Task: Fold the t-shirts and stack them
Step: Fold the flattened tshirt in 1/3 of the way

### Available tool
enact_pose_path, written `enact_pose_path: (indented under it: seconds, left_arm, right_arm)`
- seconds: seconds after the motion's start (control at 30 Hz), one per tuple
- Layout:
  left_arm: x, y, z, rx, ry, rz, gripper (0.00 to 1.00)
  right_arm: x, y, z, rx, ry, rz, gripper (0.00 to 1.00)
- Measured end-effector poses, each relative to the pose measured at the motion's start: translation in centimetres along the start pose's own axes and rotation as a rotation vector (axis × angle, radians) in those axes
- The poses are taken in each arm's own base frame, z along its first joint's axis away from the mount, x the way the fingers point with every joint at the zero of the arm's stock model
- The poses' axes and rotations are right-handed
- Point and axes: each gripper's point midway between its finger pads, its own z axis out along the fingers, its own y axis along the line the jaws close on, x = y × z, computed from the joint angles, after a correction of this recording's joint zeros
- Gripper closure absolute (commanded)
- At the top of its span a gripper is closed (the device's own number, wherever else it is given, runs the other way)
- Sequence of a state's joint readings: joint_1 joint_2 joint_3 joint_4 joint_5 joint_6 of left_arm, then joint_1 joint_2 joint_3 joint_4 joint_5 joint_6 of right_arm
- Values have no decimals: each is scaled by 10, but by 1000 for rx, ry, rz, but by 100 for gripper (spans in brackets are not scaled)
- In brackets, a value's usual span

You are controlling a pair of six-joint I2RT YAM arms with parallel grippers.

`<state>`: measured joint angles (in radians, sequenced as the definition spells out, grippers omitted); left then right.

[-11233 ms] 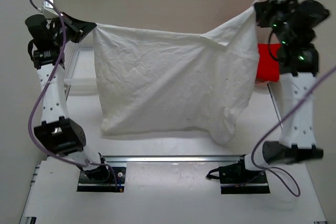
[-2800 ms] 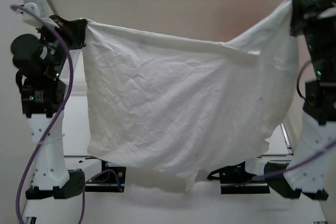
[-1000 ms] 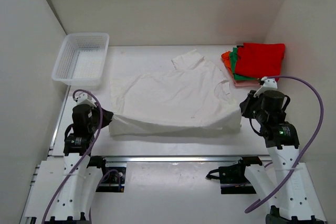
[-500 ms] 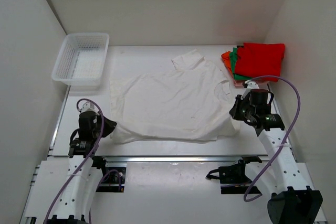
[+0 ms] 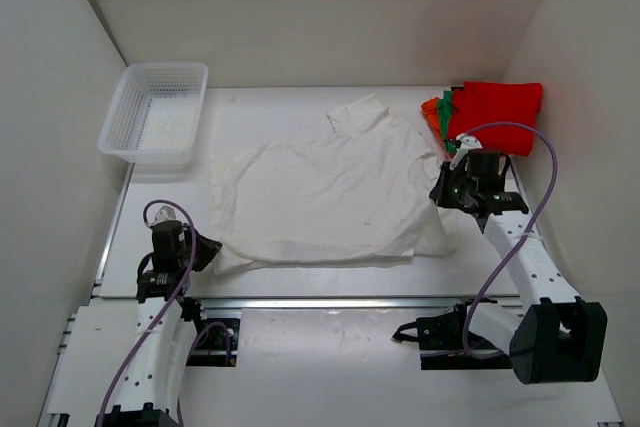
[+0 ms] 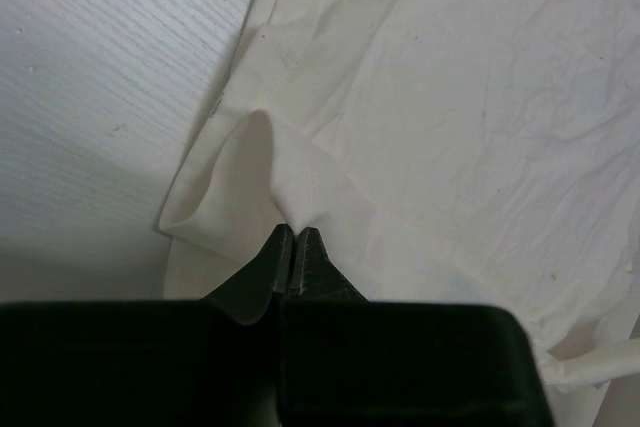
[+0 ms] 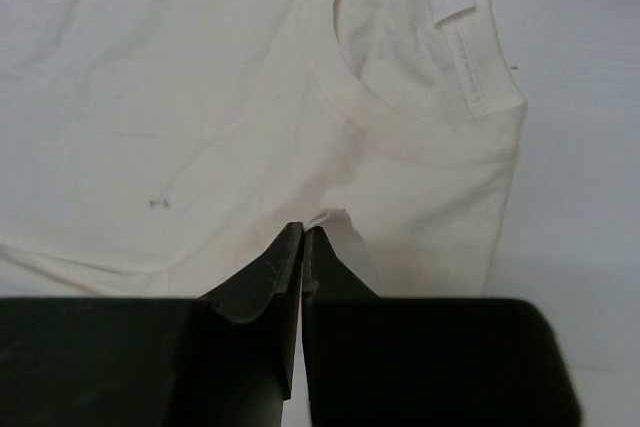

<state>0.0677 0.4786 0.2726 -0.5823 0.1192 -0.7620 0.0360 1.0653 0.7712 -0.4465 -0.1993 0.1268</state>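
Note:
The large white t-shirt (image 5: 320, 187) lies spread across the middle of the table, neck toward the right. My left gripper (image 5: 207, 248) is low at the shirt's near left corner, shut on a pinch of its fabric (image 6: 300, 187). At the shirt's right edge, just in front of the collar (image 7: 470, 77), my right gripper (image 5: 438, 192) is shut on a small fold of the white cloth (image 7: 335, 222). A stack of t-shirts, red (image 5: 498, 112) on top of green (image 5: 446, 110) and orange (image 5: 431, 110), sits at the back right.
A white mesh basket (image 5: 155, 107) stands at the back left corner. Walls close in the table on the left, back and right. A metal rail (image 5: 330, 300) runs along the near edge just beyond the arm bases.
Both arms have come lower. The right gripper moved left, the left gripper came nearer, and the shirt's near hem has settled flatter.

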Motion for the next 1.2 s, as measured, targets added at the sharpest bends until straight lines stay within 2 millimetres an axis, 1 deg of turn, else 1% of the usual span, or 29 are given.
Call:
enact_pose_path:
  seconds: [0.23,0.53,0.6,0.83,1.13,1.2]
  left_arm:
    - [-15,-5,3,15,-51,-19,100]
    - [-28,-9,8,21,-84,-34,100]
    - [-31,-10,9,28,-94,-34,100]
    - [-39,-12,12,33,-114,-41,100]
    - [-49,-17,15,54,-145,-40,99]
    - [-50,-17,17,57,-151,-42,97]
  right_arm:
    - [-18,4,17,-22,-15,-11,100]
    - [-48,18,35,-66,-49,-42,100]
    - [-52,20,40,-73,-50,-49,100]
    - [-53,19,61,-77,-18,-57,100]
    - [-68,14,83,-78,-22,-57,100]
    - [-70,13,88,-79,-20,-56,100]
